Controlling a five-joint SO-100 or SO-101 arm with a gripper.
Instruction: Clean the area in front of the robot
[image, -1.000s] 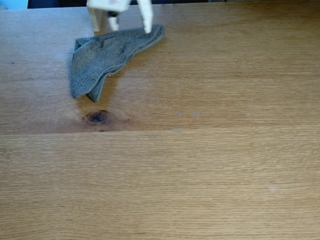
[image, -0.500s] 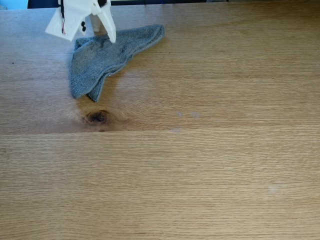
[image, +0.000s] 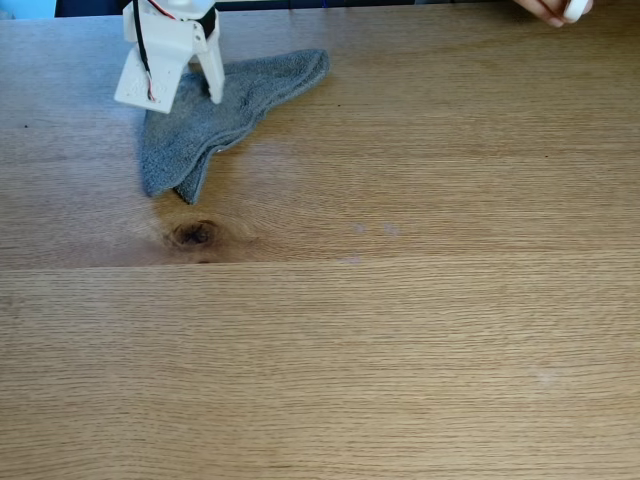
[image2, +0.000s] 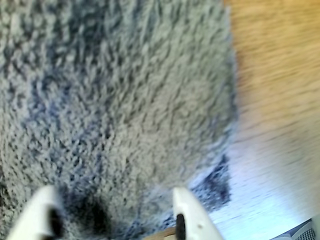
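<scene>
My tool (image: 176, 96) stands over the grey terry cloth (image: 215, 110) near the far left corner of the tabletop (image: 400, 320), fixed view. Its two white fingers are spread apart, one a broad plate at the cloth's left edge, the other a slim prong (image: 211, 78) over the cloth's upper middle; nothing is clamped between them. Thin black and red wires run down the white body of my arm (image: 170, 25).

The cloth lies crumpled in a rough triangle, one tip reaching toward the far edge, a folded corner pointing toward the dark knot (image: 195, 234) in the wood just nearer the front edge. A few faint pale smudges (image: 375, 230) mark the planks around the middle of the tabletop, well apart from the cloth.

Wrist view: the cloth's looped pile (image2: 115, 100) lies close beneath, both fingertips (image2: 192, 210) parted at the lower margin with grey pile between them, bare wood (image2: 275, 75) to the right.

At the far right corner, part of a person's hand (image: 555, 10) holds a small white object; what it is cannot be told.
</scene>
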